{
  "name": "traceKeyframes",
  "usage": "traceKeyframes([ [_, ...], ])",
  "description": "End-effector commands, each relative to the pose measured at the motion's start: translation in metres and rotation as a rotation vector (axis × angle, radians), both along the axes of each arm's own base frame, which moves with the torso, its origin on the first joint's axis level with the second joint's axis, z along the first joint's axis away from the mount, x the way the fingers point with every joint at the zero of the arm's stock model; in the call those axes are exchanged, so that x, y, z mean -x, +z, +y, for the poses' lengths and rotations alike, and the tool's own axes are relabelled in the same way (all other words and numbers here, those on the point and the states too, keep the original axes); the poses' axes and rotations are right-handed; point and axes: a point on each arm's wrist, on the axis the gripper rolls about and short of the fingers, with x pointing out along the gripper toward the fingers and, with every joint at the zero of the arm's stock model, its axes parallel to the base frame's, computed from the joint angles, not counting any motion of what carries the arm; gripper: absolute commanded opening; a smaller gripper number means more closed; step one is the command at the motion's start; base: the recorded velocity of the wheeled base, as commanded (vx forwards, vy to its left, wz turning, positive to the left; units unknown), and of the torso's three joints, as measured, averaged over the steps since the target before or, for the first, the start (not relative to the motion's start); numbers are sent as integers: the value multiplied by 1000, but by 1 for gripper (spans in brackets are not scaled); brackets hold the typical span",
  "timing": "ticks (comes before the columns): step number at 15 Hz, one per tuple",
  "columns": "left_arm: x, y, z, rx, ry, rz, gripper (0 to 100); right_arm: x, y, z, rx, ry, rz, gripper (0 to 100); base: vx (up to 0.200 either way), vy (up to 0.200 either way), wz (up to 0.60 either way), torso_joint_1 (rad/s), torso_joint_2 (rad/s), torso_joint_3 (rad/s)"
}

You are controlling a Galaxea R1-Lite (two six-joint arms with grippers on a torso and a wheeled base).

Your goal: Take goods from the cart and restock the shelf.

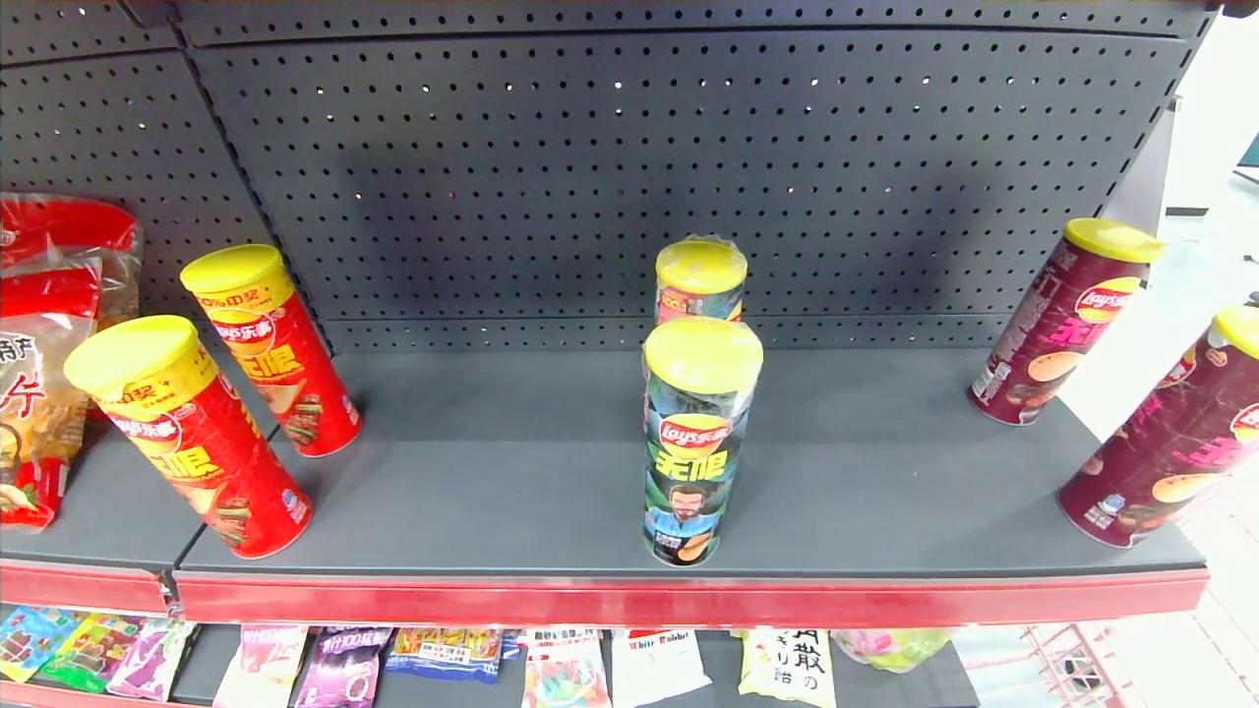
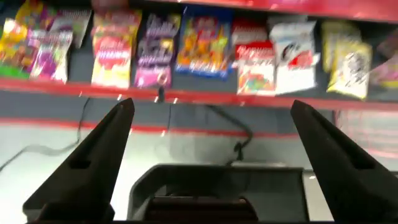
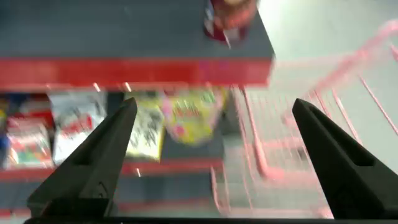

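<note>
On the dark grey shelf (image 1: 511, 462) stand three pairs of yellow-lidded chip cans. Two red cans (image 1: 187, 433) are at the left, two blue-green cans (image 1: 696, 442) in the middle, and two maroon cans (image 1: 1067, 320) at the right end. My left gripper (image 2: 212, 104) is open and holds nothing, facing a lower shelf of candy bags (image 2: 149, 50). My right gripper (image 3: 214, 102) is open too, nothing between its fingers. It hangs below the shelf's red front edge (image 3: 124, 71), under a maroon can (image 3: 229, 18). The pink wire cart (image 3: 298, 143) is beside it.
Red snack bags (image 1: 44, 324) fill the shelf's far left. Snack bags (image 1: 561, 669) line the lower shelf. A perforated back panel (image 1: 629, 177) closes the shelf behind. Wide gaps lie between the can pairs. The cart's corner (image 1: 1072, 659) shows at the lower right.
</note>
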Motion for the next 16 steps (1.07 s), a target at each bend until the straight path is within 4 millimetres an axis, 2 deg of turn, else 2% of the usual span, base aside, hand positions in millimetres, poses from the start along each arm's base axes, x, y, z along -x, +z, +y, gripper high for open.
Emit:
traceKeyframes([
  [1,12,-8,0,5,-21,-214,100,-8,-24,1,-32,72,-69,100,0,0,0,0,0,0],
  [2,6,-6,0,-4,2,-294,100,-9,-27,1,-48,45,-73,100,0,0,0,0,0,0],
  [4,-16,-24,1,-16,25,-414,100,-9,-28,1,-61,52,-60,100,0,0,0,0,0,0],
  [6,-17,-23,1,-3,44,-434,100,-8,-27,0,-72,241,-62,100,0,0,0,0,0,0],
  [7,-18,-25,1,-10,42,-432,100,-9,-27,-1,-70,268,-57,100,0,0,0,0,0,0],
  [11,-20,-26,-1,-102,-65,-464,100,-9,-27,-2,-86,189,-59,100,0,0,0,0,0,0],
  [13,-20,-26,2,-95,39,-458,100,-9,-27,-2,-85,160,-57,100,0,0,0,0,0,0],
  [14,-20,-26,3,-17,118,-456,100,-8,-27,0,-74,65,-73,100,0,0,0,0,0,0],
  [16,-21,-29,4,2,169,-455,100,-6,-28,0,-87,66,-102,100,0,0,0,0,0,0],
])
